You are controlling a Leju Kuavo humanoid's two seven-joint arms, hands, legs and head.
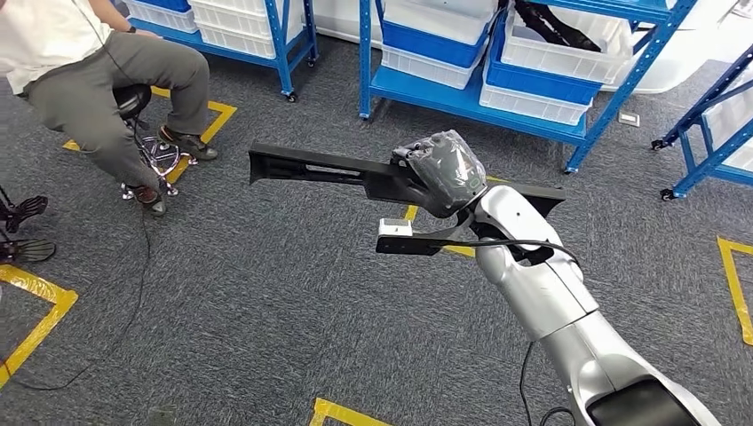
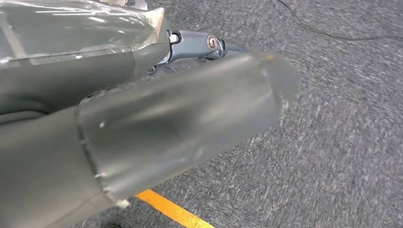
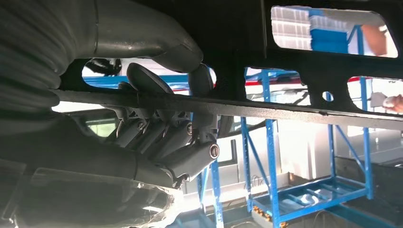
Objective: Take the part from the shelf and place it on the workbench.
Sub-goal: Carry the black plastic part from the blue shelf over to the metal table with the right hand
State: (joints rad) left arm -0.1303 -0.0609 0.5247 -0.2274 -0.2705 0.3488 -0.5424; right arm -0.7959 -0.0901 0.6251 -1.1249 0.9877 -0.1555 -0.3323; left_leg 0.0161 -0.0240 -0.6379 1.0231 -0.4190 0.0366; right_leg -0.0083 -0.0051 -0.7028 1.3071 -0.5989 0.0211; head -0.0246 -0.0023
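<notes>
Black, rigid plastic by the look of it, the part (image 1: pixel 328 169) is a long slotted bar held level above the grey carpet (image 1: pixel 266 302), clear of the blue shelves (image 1: pixel 462 98). My right hand (image 1: pixel 441 173) is wrapped around it near its middle, fingers (image 3: pixel 157 137) curled under its thin rib. I judge it light but long, likely to lever and twist, so the grip near mid-length should steady it; my left hand (image 2: pixel 142 123) shows too blurred to read.

My right hand (image 1: pixel 441 171) held the part (image 1: pixel 311 166) level over the carpet (image 1: pixel 266 302), the part reaching out to my left. Beyond it stood shelving (image 1: pixel 462 98) with bins (image 1: pixel 542 53) on its tiers. To the far left a person (image 1: pixel 98 80) sat on a stool (image 1: pixel 133 99), with floor tape (image 1: pixel 40 311) nearer me.
</notes>
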